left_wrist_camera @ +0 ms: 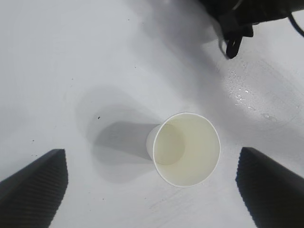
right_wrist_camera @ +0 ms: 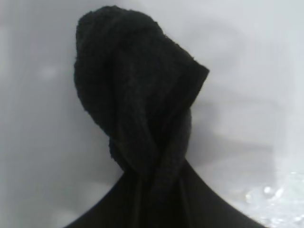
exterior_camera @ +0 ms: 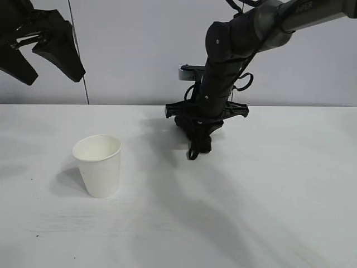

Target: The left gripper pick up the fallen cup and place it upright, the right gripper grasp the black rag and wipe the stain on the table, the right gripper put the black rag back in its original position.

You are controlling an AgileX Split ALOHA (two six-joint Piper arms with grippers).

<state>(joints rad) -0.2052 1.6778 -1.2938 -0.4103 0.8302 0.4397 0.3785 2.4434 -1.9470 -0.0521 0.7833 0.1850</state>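
Cup [exterior_camera: 98, 165] upright on the counter [exterior_camera: 279, 184], front left, nothing touching it. Left gripper [exterior_camera: 39, 50] hangs high above it at the back left, jaws wide open, empty. Right gripper [exterior_camera: 199, 131] centre-back, jaws clamped on the black rag [right_wrist_camera: 137, 104], rag bunched below the fingertips, low over the counter. Wet droplets [left_wrist_camera: 242, 92] nearby.

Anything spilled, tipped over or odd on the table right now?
The white paper cup stands upright. Clear wet droplets still glisten on the white table beside the right gripper, which is clamped on the bunched black rag. Nothing else stands out.
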